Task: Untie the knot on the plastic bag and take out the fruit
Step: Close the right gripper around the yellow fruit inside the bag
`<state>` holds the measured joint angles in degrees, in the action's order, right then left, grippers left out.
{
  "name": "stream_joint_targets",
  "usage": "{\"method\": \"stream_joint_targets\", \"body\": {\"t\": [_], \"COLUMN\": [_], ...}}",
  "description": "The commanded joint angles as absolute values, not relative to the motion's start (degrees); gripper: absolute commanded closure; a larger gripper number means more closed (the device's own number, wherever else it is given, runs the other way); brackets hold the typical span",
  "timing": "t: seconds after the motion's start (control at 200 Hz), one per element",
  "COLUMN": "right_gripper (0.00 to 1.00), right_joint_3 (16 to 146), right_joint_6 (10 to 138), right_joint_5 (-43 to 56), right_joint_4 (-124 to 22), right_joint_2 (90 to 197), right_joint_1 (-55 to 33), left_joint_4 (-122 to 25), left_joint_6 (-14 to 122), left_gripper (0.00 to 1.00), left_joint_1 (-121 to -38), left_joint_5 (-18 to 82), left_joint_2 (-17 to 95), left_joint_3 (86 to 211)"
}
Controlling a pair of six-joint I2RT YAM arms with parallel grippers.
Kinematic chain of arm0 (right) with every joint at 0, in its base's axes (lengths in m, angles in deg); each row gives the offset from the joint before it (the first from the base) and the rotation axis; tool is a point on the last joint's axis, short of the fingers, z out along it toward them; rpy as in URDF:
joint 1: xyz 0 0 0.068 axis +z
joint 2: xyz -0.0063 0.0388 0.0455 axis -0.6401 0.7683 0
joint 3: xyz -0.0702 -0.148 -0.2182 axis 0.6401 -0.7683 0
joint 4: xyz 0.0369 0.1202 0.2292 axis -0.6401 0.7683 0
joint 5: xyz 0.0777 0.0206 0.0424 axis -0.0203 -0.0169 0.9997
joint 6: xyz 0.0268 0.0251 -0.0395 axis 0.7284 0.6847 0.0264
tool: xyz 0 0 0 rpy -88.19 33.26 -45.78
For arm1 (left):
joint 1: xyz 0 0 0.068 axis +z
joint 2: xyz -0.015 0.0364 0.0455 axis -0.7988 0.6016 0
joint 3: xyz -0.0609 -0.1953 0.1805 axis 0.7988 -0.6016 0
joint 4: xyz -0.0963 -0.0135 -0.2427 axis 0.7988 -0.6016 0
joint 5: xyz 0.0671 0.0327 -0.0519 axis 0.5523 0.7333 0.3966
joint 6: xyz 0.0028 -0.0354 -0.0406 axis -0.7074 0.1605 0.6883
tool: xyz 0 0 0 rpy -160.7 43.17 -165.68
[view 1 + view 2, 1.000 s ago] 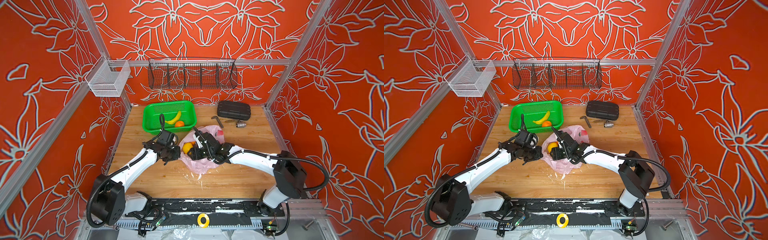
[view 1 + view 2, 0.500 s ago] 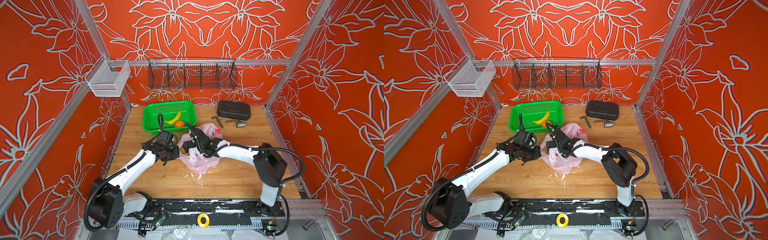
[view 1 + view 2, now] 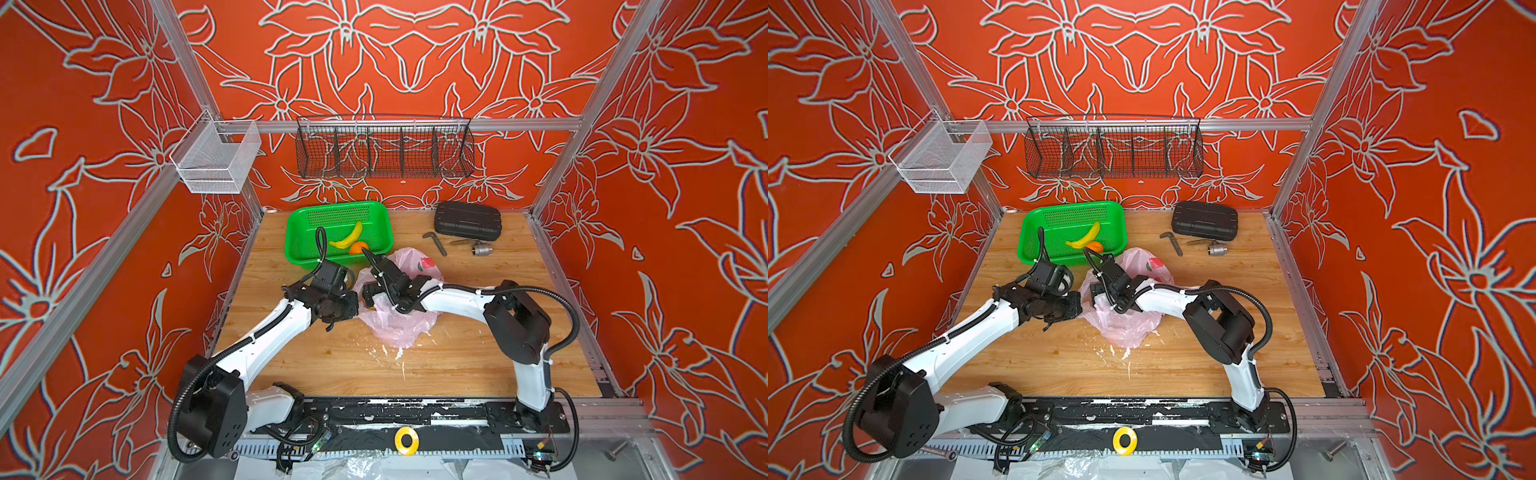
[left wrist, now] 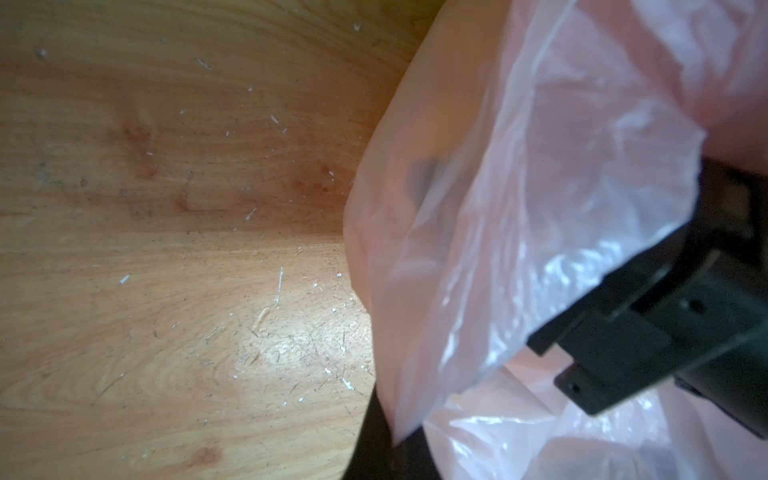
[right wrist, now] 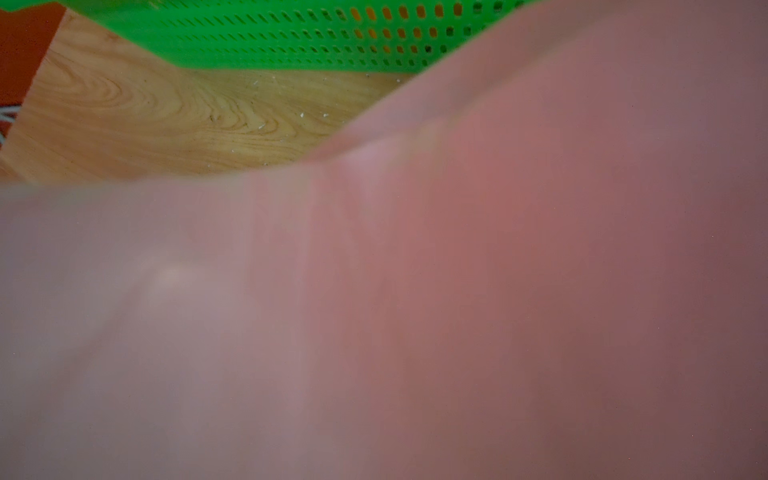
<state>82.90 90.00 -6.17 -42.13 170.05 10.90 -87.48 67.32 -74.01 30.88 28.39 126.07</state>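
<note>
The pink plastic bag (image 3: pixel 401 324) lies crumpled on the wooden table just in front of the green basket (image 3: pixel 299 232). No knot shows in any view. My left gripper (image 4: pixel 392 449) is shut on the bag's left edge (image 3: pixel 358 293), and the film runs into its dark fingers. My right gripper (image 3: pixel 376 270) sits over the bag's mouth, pointing left toward my left gripper. One finger (image 3: pixel 371 258) shows, the other is hidden, and pink film (image 5: pixel 457 291) covers its wrist view. An orange fruit (image 3: pixel 358 248) rests in the basket. Any fruit inside the bag is hidden.
A yellow banana (image 3: pixel 347 239) lies in the basket beside the orange. At the back right are a black case (image 3: pixel 467 220), a bent hex key (image 3: pixel 436 243) and a small metal fitting (image 3: pixel 481 249). A black wire rack (image 3: pixel 384 147) and a white mesh basket (image 3: pixel 216 158) hang on the walls.
The right arm folded its elbow in and pushed its gripper left and toward the basket. The yellow-orange fruit seen at the bag's mouth no longer shows. The left arm barely moved.
</note>
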Motion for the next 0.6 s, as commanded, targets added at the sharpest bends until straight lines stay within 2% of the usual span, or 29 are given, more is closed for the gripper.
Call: {"method": "stream_joint_targets", "body": {"t": [0.0,0.18,0.595], "right_gripper": [0.29,0.38,0.40], "right_joint_3": [82.9,79.8,74.7], "right_joint_6": [90.5,91.1,93.0], "right_joint_5": [-5.5,-5.8,-4.5], "right_joint_4": [-41.1,-43.6,-46.7], "right_joint_2": [170.3,166.4,155.1], "right_joint_1": [10.6,10.4,9.5], "left_joint_4": [-87.6,-87.6,-87.4], "left_joint_6": [68.1,68.2,68.6], "left_gripper": [1.00,1.00,1.00], "left_joint_1": [-73.8,-73.8,-73.8], "left_joint_5": [31.6,31.7,31.5], "left_joint_2": [28.4,28.1,28.2], "left_joint_3": [125.7,125.4,126.1]}}
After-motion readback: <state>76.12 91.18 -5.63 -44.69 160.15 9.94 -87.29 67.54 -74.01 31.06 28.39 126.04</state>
